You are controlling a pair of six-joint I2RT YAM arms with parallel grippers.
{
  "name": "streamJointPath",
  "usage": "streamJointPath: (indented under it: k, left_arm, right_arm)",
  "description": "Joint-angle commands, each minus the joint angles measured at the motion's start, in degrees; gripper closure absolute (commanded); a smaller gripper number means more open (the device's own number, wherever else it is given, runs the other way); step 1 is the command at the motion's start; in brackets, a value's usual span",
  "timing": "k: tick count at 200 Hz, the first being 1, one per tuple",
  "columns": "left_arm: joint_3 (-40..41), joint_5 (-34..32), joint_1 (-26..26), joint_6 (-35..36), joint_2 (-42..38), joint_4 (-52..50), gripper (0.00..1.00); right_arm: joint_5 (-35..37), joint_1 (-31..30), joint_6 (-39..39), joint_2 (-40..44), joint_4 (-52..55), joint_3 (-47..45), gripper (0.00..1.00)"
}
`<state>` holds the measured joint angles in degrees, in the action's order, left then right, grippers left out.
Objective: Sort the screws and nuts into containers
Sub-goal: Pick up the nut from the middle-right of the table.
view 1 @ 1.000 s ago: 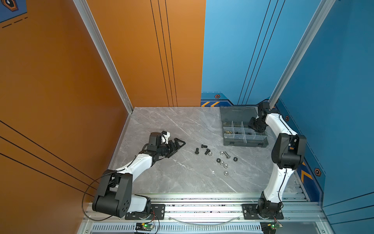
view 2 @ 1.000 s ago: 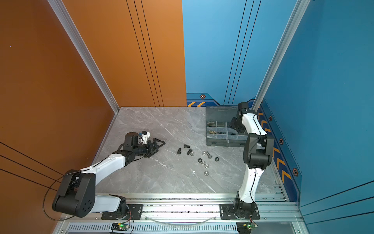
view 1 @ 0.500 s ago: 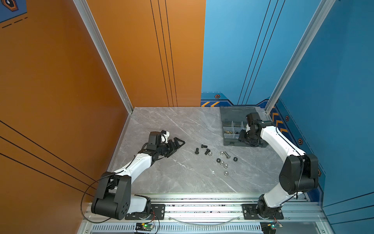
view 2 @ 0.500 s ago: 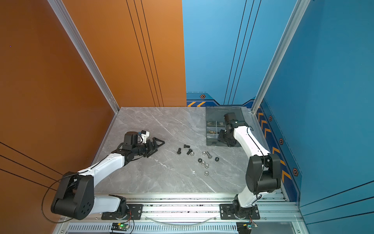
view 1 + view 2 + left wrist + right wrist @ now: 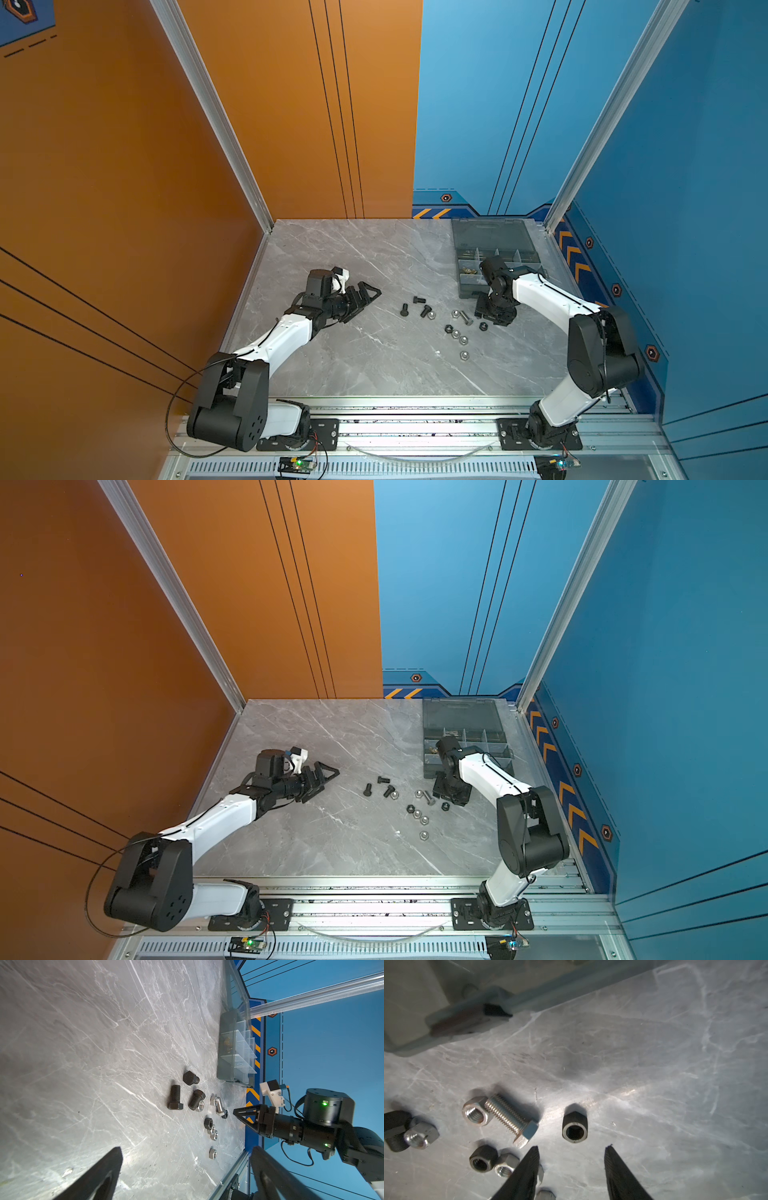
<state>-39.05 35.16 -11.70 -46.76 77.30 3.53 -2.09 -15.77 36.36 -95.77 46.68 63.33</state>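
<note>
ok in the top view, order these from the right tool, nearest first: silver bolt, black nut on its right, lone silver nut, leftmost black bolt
1. Black nut, just ahead of the right tool.
2. Silver bolt, just left of that nut.
3. Lone silver nut, toward the front rail.
4. Leftmost black bolt, far left of the group.

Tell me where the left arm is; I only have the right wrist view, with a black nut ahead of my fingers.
Observer: The left gripper is open and empty, well apart from the right gripper, touching nothing.
Operator: Any bolts past my frame's edge?
Observer: Three black bolts lie loose between the left gripper and the silver bolt.
Operator: What's in the box?
Observer: Brass-coloured pieces sit inside the organizer box.
</note>
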Motion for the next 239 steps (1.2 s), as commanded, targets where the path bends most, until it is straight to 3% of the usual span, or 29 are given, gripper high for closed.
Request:
streamJointPath:
  k: [1, 72, 149, 188, 239]
  left_arm:
    - [-1.15, -0.06, -0.50, 1.30, 0.64, -0.48, 0.02]
    - [-0.51, 0.29, -0.13, 1.06, 1.10, 0.59, 0.02]
    - [-0.08, 0.33, -0.07, 0.62, 1.04, 1.44, 0.02]
    - [0.02, 0.40, -0.07, 0.55, 0.93, 1.55, 0.02]
    - [0.11, 0.53, -0.16, 0.47, 0.92, 1.79, 0.02]
  right_arm:
    - [1.89, -0.51, 2.14, -2.45, -1.67, -1.13, 0.47]
    - [1.84, -0.49, 1.50, -5.48, -2.46, -0.80, 0.49]
    - [1.10, -0.51, 0.99, -7.02, -3.24, -1.38, 0.58]
    - [0.94, -0.49, 0.81, -6.97, -3.61, -1.89, 0.69]
    - [-0.69, 0.68, -0.57, -3.40, -3.81, -1.35, 0.93]
